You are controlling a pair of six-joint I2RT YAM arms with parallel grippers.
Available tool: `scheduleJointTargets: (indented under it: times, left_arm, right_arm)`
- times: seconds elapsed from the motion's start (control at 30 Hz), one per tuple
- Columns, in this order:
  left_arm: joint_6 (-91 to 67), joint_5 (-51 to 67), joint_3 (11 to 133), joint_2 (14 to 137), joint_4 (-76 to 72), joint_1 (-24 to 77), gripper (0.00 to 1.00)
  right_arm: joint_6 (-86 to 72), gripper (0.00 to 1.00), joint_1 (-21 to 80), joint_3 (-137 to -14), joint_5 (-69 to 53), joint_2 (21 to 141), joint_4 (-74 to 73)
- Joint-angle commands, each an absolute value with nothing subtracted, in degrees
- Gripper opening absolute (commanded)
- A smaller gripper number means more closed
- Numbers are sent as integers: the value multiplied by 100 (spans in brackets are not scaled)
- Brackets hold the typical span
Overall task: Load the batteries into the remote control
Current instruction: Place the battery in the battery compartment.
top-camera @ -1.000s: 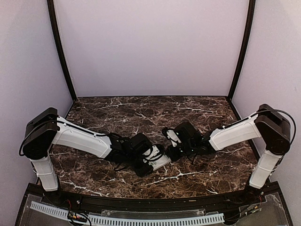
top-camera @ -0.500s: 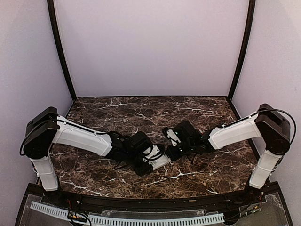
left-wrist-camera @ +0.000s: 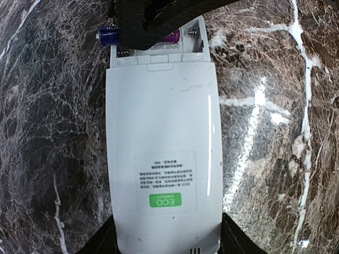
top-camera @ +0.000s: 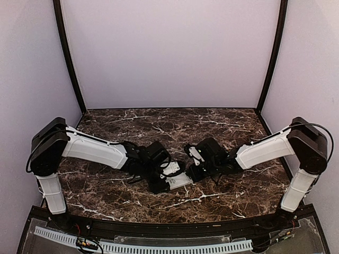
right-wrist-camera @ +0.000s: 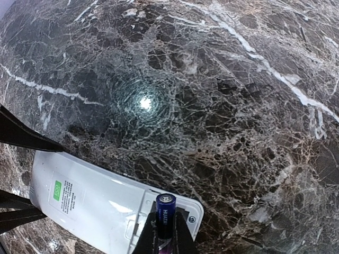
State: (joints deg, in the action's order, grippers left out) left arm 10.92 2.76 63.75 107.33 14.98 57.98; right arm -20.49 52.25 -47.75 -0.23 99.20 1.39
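The white remote control [left-wrist-camera: 161, 153] lies back up on the marble table, with a green ECO label and its battery compartment [left-wrist-camera: 159, 50] open at the far end. My left gripper [left-wrist-camera: 168, 241] is shut on the remote's near end, one finger on each side. My right gripper [right-wrist-camera: 165, 235] is shut on a blue battery [right-wrist-camera: 166, 211] and holds it over the open compartment. In the left wrist view the battery's blue end [left-wrist-camera: 107, 34] sticks out past the remote's edge. In the top view the remote [top-camera: 178, 181] lies between the left gripper [top-camera: 163, 182] and the right gripper [top-camera: 192, 172].
The dark marble table [top-camera: 159, 124] stretches behind both arms to the back wall. Black frame posts [top-camera: 69, 58] stand at the back corners. A black rail [top-camera: 159, 227] runs along the near edge.
My left gripper has moved a little toward the back, still holding the remote. My right gripper with the battery has stayed in about the same place.
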Motion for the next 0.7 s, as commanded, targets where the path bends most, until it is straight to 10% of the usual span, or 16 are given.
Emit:
scheduleJointTargets:
  times: [0.0,0.67]
  left_arm:
    - [1245,-66,6250,10974,2440,5554,0]
    - [1359,-215,6099,10969,2548,5524,0]
  right_arm:
    - [-2307,0,5291,-4513,240,10301,-955]
    - [-2820,0,5291,-4443,903,9886,-1767]
